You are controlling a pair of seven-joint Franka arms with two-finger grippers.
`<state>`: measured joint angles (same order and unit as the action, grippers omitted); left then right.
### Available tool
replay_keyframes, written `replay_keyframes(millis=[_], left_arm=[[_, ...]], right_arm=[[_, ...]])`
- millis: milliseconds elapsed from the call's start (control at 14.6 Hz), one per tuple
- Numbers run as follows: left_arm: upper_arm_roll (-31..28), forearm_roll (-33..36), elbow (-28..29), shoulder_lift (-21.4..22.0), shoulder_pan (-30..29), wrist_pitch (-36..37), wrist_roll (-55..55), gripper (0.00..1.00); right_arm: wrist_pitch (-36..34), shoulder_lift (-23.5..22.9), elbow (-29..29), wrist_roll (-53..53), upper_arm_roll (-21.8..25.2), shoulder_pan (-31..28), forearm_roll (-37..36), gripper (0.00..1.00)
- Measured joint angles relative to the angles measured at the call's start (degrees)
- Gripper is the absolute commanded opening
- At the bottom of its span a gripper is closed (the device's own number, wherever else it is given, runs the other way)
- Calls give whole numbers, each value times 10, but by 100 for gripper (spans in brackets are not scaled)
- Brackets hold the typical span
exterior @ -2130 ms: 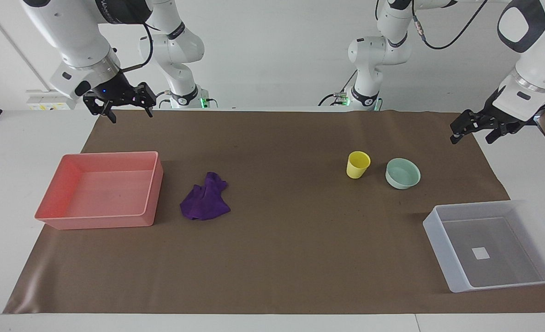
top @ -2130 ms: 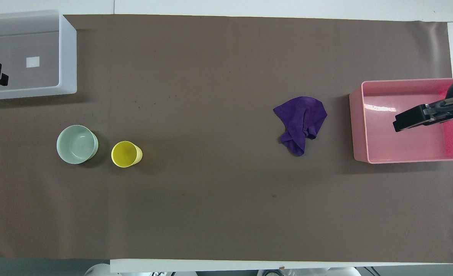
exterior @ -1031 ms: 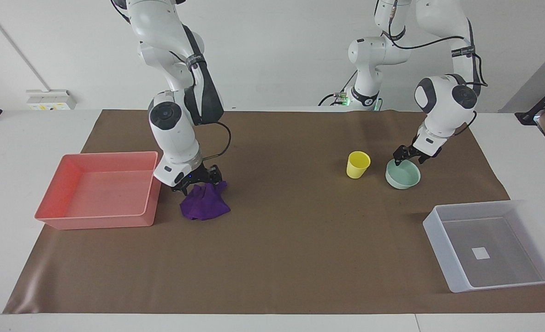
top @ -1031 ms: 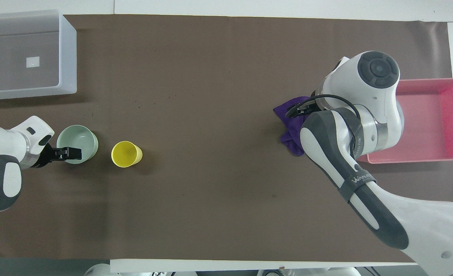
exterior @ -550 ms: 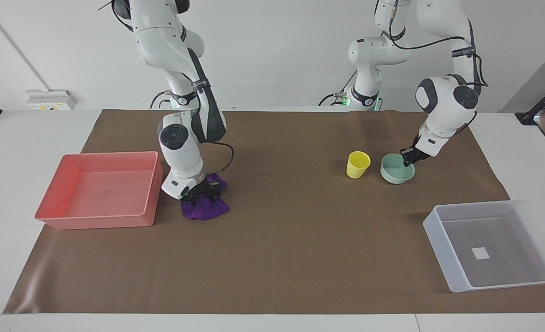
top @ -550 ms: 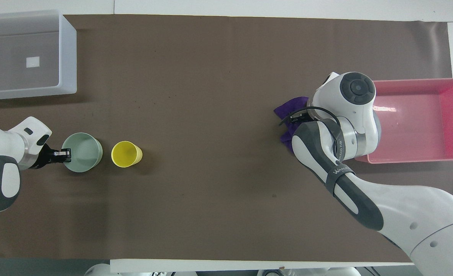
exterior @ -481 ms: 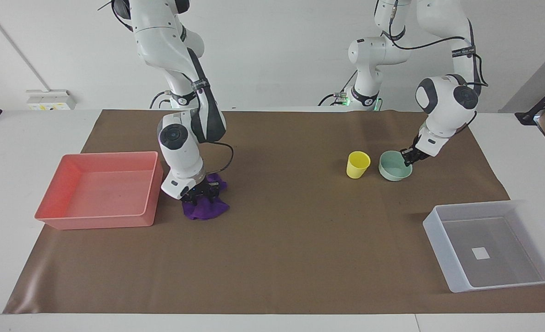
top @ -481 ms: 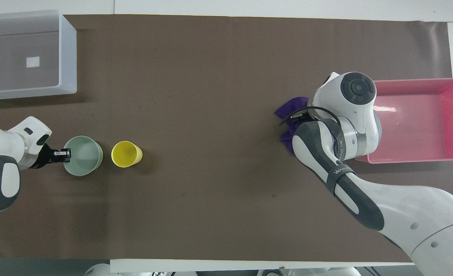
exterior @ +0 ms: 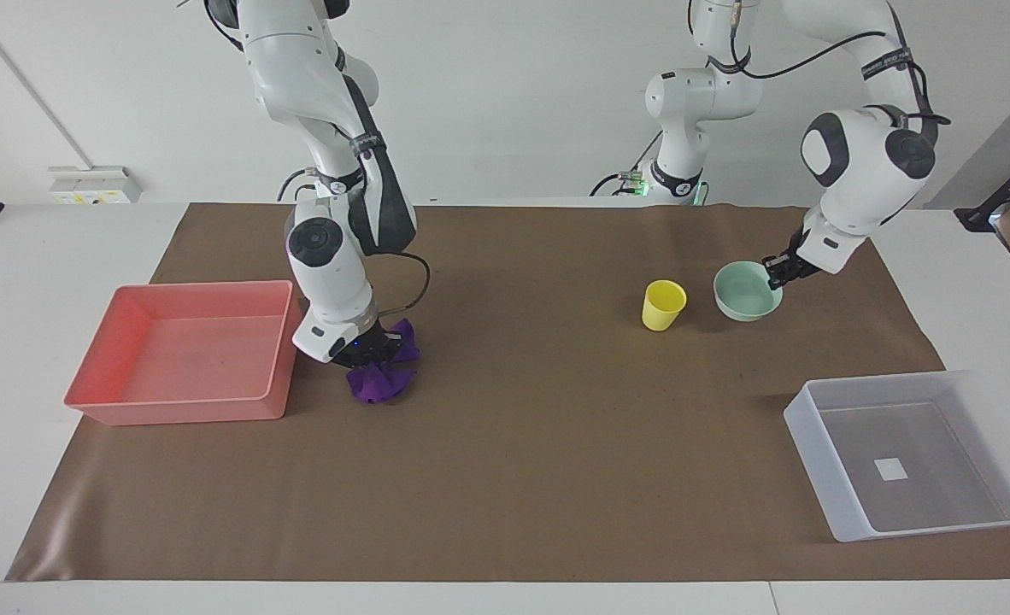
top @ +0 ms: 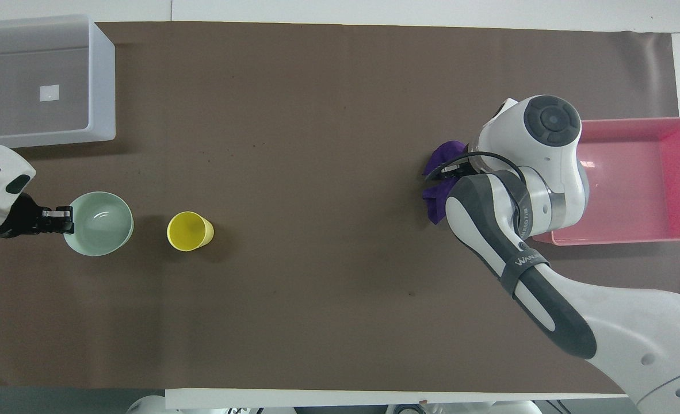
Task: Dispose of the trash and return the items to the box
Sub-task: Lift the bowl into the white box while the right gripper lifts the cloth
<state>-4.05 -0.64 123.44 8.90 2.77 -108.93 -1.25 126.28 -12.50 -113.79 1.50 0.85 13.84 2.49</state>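
My right gripper (exterior: 367, 354) is shut on the purple cloth (exterior: 377, 384), which hangs bunched beside the pink tray (exterior: 276, 363). In the overhead view my arm covers most of the cloth (top: 435, 202). My left gripper (exterior: 777, 273) is shut on the rim of the mint-green bowl (exterior: 742, 295) and holds it tilted just above the mat. The overhead view shows that gripper (top: 61, 220) at the bowl's (top: 99, 223) edge. The yellow cup (exterior: 663, 305) stands upright beside the bowl. The translucent box (exterior: 815, 461) is empty at the left arm's end, farther from the robots.
A brown mat (exterior: 539, 461) covers the table. The pink tray (top: 604, 237) is empty at the right arm's end. The box (top: 103, 80) has a white label on its bottom. The cup (top: 189, 231) stands between the bowl and the table's middle.
My right gripper has closed on the cloth and pulled it up into a bunch. My left gripper has raised the bowl and drawn it away from the cup.
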Motion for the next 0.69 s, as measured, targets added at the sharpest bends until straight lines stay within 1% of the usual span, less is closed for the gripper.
replay_keyframes(millis=[69, 137, 206, 344, 412, 550, 687], left_arm=[[0, -2, -46, -9, -4, 19, -3, 0], [0, -10, -96, -28, -12, 28, -7, 0], [0, -23, -146, -57, -26, 30, -8, 0], [-1, -38, -255, -150, -52, 20, -8, 0], [-2, -40, -300, -201, -60, -3, -8, 0], [-2, -42, -370, -295, -75, -59, -9, 0], [-2, -43, -432, -367, -83, -84, -9, 0]], right_arm=[[-36, 15, 18, 0, 3, -1, 0, 0], [-70, 29, 36, 0, 5, -4, 0, 0], [-96, 41, 51, 0, 5, -12, 0, 0], [-129, 60, 74, -2, 6, -37, 0, 0], [-140, 68, 80, -8, 6, -50, -1, 0], [-161, 86, 87, -38, 7, -78, -4, 0], [-179, 102, 87, -85, 9, -116, -6, 0]])
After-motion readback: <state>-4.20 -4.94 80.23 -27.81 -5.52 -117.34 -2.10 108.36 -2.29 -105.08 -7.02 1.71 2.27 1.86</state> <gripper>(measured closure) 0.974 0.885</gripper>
